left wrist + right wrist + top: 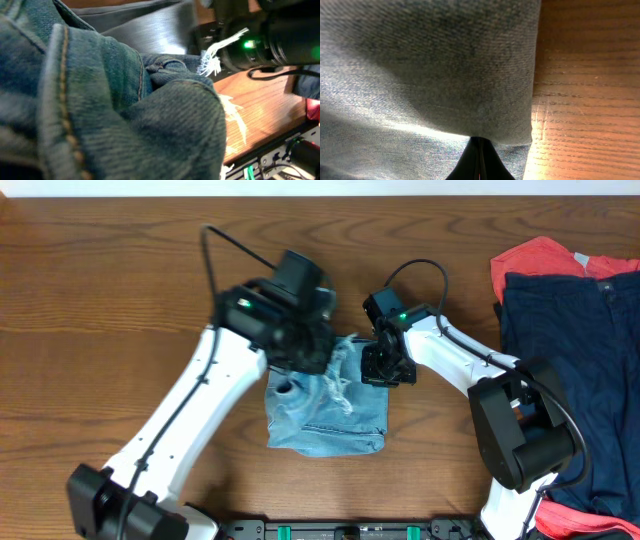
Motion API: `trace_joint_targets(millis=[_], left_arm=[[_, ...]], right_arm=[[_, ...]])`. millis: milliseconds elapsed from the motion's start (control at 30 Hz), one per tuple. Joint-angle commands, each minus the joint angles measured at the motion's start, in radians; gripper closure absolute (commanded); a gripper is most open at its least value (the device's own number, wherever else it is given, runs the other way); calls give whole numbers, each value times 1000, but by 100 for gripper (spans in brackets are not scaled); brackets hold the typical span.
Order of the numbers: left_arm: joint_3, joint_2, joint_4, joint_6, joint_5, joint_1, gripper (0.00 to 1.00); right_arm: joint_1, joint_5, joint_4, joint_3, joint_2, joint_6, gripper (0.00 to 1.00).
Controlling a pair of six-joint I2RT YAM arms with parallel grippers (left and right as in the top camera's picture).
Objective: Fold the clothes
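The light-blue denim jeans (pixel 325 408) lie folded into a small bundle at the middle of the wooden table (pixel 120 280). My left gripper (pixel 300 348) is at the bundle's upper left corner. In the left wrist view bunched denim (pixel 125 115) fills the left and middle of the frame and hides the fingers, and a white frayed hem (pixel 211 59) shows behind it. My right gripper (pixel 385 367) is at the bundle's upper right edge. In the right wrist view its black fingers (pixel 480 159) are pressed together under a denim fold (pixel 430 65).
A pile of other clothes lies at the right edge of the table: a red garment (pixel 545 255) under a dark navy one (pixel 580 360). A black rail (pixel 330 530) runs along the front edge.
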Motion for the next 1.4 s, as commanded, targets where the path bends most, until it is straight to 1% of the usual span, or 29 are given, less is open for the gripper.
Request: trace_joint_targets(millis=[0, 33, 67, 133, 200, 300, 400, 467, 500, 567, 667, 733, 800, 833, 867, 900, 933, 1000, 1033, 1067, 1133, 1200, 1267, 1333, 1367], left_arm=[[-55, 51, 54, -97, -20, -65, 66], [-64, 71, 60, -104, -21, -79, 54], [-66, 85, 59, -108, -20, -87, 47], [-66, 117, 53, -115, -19, -99, 40], [-66, 126, 47, -115, -19, -100, 38], [-51, 115, 35, -115, -20, -87, 38], [-13, 89, 8, -114, -20, -62, 37], [5, 62, 2, -114, -20, -43, 32], [10, 47, 2, -114, -20, -33, 27], [16, 11, 3, -114, -20, -9, 19], [16, -32, 2, -114, -20, 21, 11], [16, -56, 3, -114, -20, 35, 8], [16, -69, 6, -114, -20, 40, 7], [16, -69, 10, -114, -19, 40, 7], [16, -69, 10, -115, -13, 39, 7], [15, -65, 10, -115, -9, 36, 8], [13, -61, 11, -116, -8, 29, 12], [8, -46, 5, -111, -11, 11, 22], [8, -38, -4, -111, -19, 6, 32], [8, -31, -18, -111, -39, 4, 46], [8, -21, -49, -111, -119, 4, 61], [7, -18, -74, -111, -182, 8, 70], [-2, -17, -82, -112, -187, 10, 77], [-29, -15, -74, -116, -184, 10, 80], [-48, -14, -66, -126, -183, 7, 81]], right_arm=[[-3, 42, 4, -40, 88, 13, 99], [-3, 42, 4, -40, 88, 13, 98], [-3, 42, 4, -40, 88, 13, 96], [-4, 42, -4, -39, 87, 12, 91], [-10, 42, -23, -38, 87, 0, 87], [-27, 40, -51, -32, 84, -28, 85], [-53, 27, -79, -18, 60, -106, 85], [-73, 28, -101, -4, 31, -149, 84], [-85, 30, -111, 4, 13, -161, 83], [-119, 35, -136, 23, -42, -169, 82], [-172, 33, -157, 44, -137, -173, 79], [-204, -6, -150, 50, -215, -221, 73], [-222, -33, -150, 50, -282, -247, 62], [-224, -34, -154, 50, -315, -251, 55], [-225, -29, -159, 50, -342, -256, 52], [-225, -29, -161, 50, -364, -257, 51], [-226, -29, -161, 50, -383, -257, 50], [-225, -37, -156, 50, -419, -258, 52], [-225, -52, -153, 50, -430, -266, 53], [-225, -90, -149, 50, -441, -293, 56], [-222, -189, -141, 50, -448, -366, 61], [-204, -250, -142, 48, -445, -392, 69], [-174, -250, -138, 35, -438, -392, 75], [-134, -246, -117, 9, -428, -392, 80], [-109, -232, -104, -9, -418, -386, 84]])
